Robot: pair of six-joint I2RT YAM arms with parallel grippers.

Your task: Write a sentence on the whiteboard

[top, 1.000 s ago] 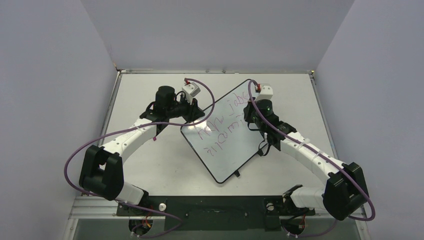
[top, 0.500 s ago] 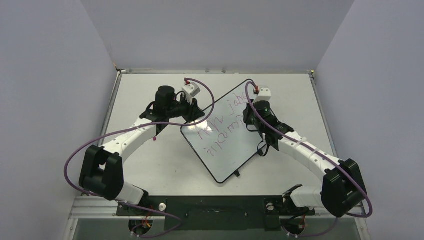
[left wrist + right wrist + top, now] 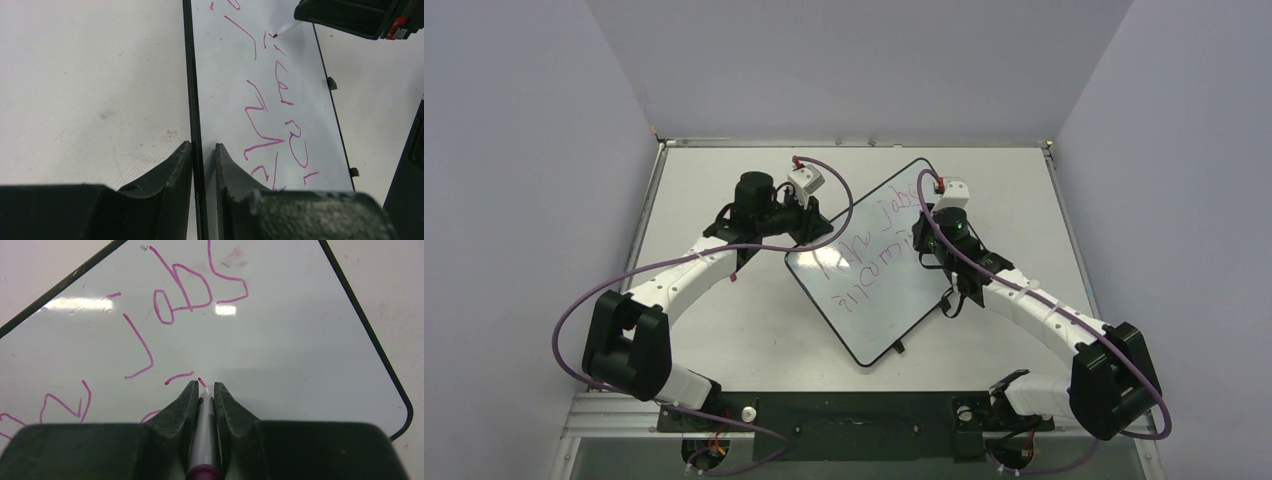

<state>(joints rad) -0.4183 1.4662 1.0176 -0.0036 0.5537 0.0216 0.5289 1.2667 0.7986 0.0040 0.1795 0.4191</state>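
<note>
The whiteboard point(image 3: 879, 280) lies askew on the table, white with a thin black frame. Pink cursive strokes of the sentence point(image 3: 864, 262) run across it in two lines, also seen as the sentence point(image 3: 180, 295) and the sentence point(image 3: 270, 115) from the wrists. My left gripper point(image 3: 203, 146) is shut on the whiteboard's black edge point(image 3: 192, 90), one finger on each side. My right gripper point(image 3: 204, 384) is shut on a white marker point(image 3: 203, 430) whose tip touches the whiteboard point(image 3: 280, 335) at a short fresh stroke. From the left wrist the marker tip point(image 3: 282, 31) shows far up the board.
The grey table point(image 3: 724, 330) runs to raised walls on three sides. Two small black tabs point(image 3: 331, 83) stick out from the board's near long edge. Purple cables point(image 3: 624, 280) loop over both arms. The black arm-base rail point(image 3: 854, 410) lies along the near edge.
The right arm's wrist has shifted slightly toward the near side along the board with the marker. The left arm and the whiteboard have stayed put.
</note>
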